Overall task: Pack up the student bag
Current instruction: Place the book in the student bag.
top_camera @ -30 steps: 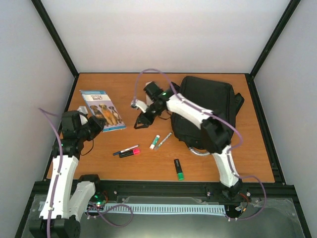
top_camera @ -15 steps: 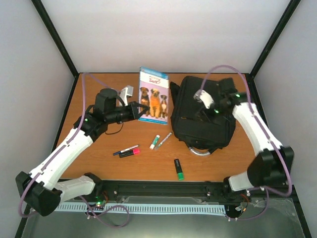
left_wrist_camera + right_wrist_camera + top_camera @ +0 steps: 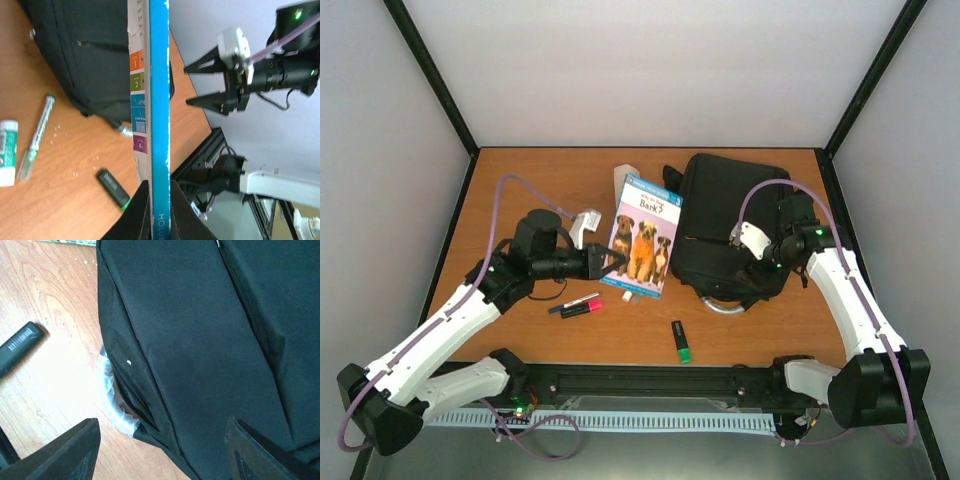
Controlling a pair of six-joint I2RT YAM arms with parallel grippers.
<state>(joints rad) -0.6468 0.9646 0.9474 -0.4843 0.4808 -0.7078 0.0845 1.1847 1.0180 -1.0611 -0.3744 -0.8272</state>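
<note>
student bag [image 3: 730,235] lies at table's [image 3: 520,190] 2 o'clock | left gripper [image 3: 608,262] clamped on dog book [image 3: 643,238], held at bag's 9 o'clock | right gripper [image 3: 162,437] jaws apart above bag's 5 o'clock edge
</note>
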